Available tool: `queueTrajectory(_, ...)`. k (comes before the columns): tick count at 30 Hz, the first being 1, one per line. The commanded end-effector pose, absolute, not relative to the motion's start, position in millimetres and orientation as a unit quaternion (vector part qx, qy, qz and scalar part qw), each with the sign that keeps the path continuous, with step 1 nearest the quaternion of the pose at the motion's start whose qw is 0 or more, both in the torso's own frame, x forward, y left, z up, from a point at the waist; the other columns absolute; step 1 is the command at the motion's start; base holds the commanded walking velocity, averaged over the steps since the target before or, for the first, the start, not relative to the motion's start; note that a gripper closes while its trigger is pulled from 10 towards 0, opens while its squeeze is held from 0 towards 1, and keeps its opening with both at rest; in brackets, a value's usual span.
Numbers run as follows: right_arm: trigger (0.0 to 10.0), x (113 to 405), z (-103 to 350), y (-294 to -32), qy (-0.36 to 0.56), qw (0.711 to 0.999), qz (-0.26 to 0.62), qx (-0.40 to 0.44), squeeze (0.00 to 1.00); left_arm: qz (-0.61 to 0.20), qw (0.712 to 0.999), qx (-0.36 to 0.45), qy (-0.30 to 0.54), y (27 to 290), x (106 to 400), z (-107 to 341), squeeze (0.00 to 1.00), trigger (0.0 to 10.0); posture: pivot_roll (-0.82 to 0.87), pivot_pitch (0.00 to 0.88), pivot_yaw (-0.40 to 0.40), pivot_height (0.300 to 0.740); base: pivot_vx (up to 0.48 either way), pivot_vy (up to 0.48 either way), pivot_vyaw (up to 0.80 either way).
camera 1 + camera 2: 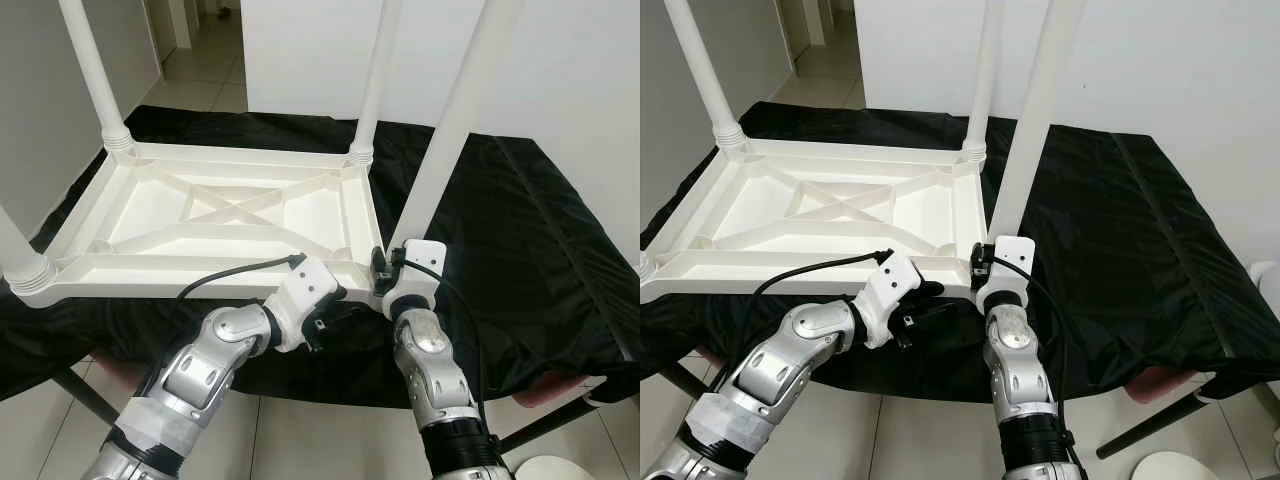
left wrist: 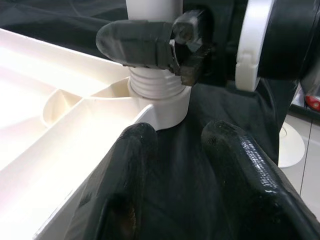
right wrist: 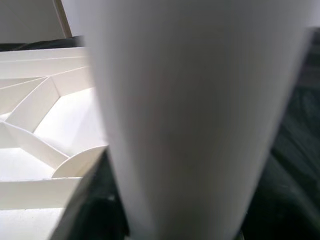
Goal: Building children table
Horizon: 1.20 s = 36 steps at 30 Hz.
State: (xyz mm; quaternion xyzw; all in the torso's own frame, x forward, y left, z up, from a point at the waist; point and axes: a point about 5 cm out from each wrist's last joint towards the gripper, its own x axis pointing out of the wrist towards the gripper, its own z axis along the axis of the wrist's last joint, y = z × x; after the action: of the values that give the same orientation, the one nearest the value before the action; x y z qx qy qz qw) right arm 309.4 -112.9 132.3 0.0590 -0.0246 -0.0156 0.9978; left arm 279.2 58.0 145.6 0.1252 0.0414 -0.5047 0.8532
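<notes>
The white tabletop (image 1: 220, 215) lies upside down on the black-covered bench (image 1: 520, 240). At its near right corner, the right gripper (image 2: 167, 42) is clamped on a leg (image 1: 450, 130). The left wrist view shows that grip; the head views partly hide it. The left gripper (image 2: 185, 185), fingers apart, hovers close by.

Head views downward over table frame (image 1: 215, 215); wrist views close on leg (image 3: 195, 120).
</notes>
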Motion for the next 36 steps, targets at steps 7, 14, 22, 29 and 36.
queueTrajectory(7, 10.0, 308, 135, -127, -0.027, 0.998, 0.014, 0.056, 0.41, -0.513, 0.849, 0.118, 0.049, 58, 275, 145, 0.00, 10.0, 0.02, 0.000, -0.046, 0.740, 0.000, 0.000, 0.00)
queueTrajectory(14, 10.0, 309, 135, -129, -0.010, 0.992, 0.122, 0.035, 0.00, -0.515, 0.848, 0.118, 0.046, 58, 275, 147, 0.00, 10.0, 0.02, 0.000, -0.040, 0.740, 0.000, 0.000, 0.00)
queueTrajectory(22, 10.0, 321, 127, -144, -0.002, 0.967, 0.251, -0.051, 0.00, -0.528, 0.841, 0.111, 0.049, 55, 275, 150, 0.00, 10.0, 0.01, 0.000, -0.030, 0.740, 0.000, 0.000, 0.00)
queueTrajectory(29, 10.0, 337, 135, -149, -0.008, 0.955, 0.284, -0.087, 0.00, -0.529, 0.840, 0.111, 0.049, 53, 274, 152, 0.00, 10.0, 0.02, 0.000, -0.032, 0.740, 0.000, 0.000, 0.00)
queueTrajectory(36, 6.2, 346, 137, -156, -0.005, 0.950, 0.299, -0.093, 0.00, -0.523, 0.844, 0.110, 0.050, 55, 274, 153, 0.00, 10.0, 0.03, 0.004, -0.038, 0.740, 0.000, 0.000, 0.00)
